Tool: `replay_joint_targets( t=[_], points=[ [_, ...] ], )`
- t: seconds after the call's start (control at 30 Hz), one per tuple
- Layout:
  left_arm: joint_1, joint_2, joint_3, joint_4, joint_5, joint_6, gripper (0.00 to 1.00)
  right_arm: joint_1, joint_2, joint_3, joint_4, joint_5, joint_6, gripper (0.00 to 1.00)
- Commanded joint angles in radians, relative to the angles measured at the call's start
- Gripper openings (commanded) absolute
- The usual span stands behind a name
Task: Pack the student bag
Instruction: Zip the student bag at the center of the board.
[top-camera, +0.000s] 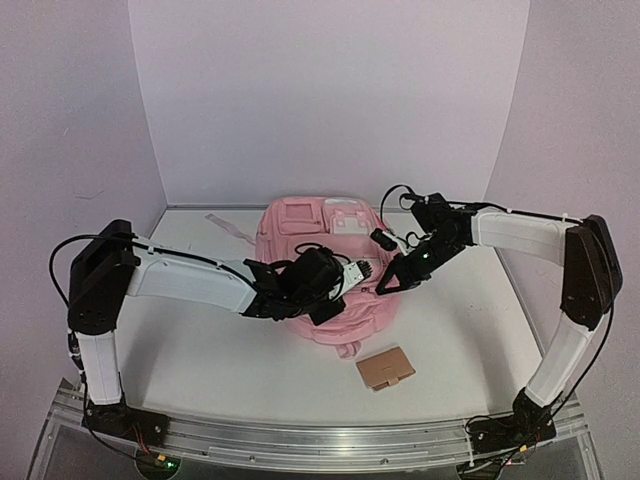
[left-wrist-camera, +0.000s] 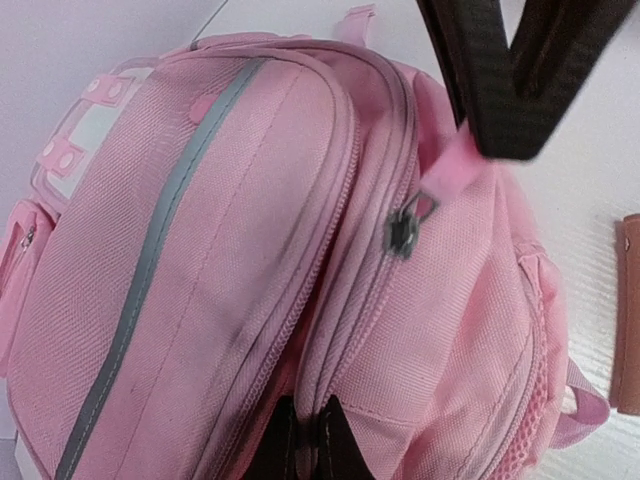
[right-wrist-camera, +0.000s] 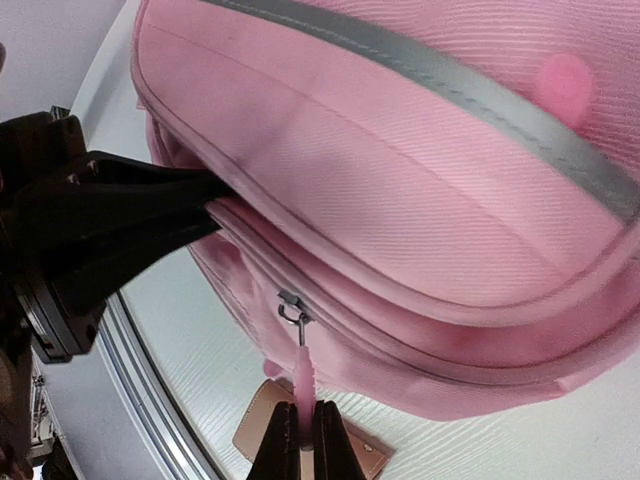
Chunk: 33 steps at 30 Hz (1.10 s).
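The pink student bag (top-camera: 318, 235) lies flat in the middle of the table, with a grey-white stripe (left-wrist-camera: 150, 250) down its front. My left gripper (top-camera: 340, 290) is shut on a fold of the bag's fabric beside the zip (left-wrist-camera: 310, 440). My right gripper (top-camera: 392, 283) is shut on the pink zip pull tab (right-wrist-camera: 303, 385), which hangs from the metal slider (right-wrist-camera: 290, 303) of the main zip. In the left wrist view the right gripper's fingers (left-wrist-camera: 510, 80) hold the tab (left-wrist-camera: 450, 165) taut above the slider (left-wrist-camera: 403, 228). The zip looks closed along the shown stretch.
A tan leather wallet (top-camera: 385, 367) lies on the table just in front of the bag; it also shows in the right wrist view (right-wrist-camera: 262, 425) and at the edge of the left wrist view (left-wrist-camera: 627, 310). A pink strap (top-camera: 225, 225) trails to the bag's left. White walls enclose the table.
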Motion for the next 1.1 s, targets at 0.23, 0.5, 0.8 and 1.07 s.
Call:
replay_joint_targets(
  t=[0.23,0.5,0.8,1.07],
  points=[
    [0.044,-0.244,-0.221,-0.090,-0.256,-0.151,0.00,-0.125,0.033,0.074,-0.015,0.046,-0.085,0.00],
    [-0.002,-0.328,-0.239,-0.085,-0.083,-0.150,0.27,0.016,0.047,0.081,0.013,-0.038,0.001,0.00],
    [-0.094,-0.202,-0.133,-0.030,-0.018,-0.065,0.45,0.069,0.011,0.074,0.024,-0.065,0.046,0.00],
    [-0.084,-0.142,-0.090,0.084,-0.016,0.040,0.45,0.087,-0.013,0.050,0.024,-0.077,0.061,0.00]
  ],
)
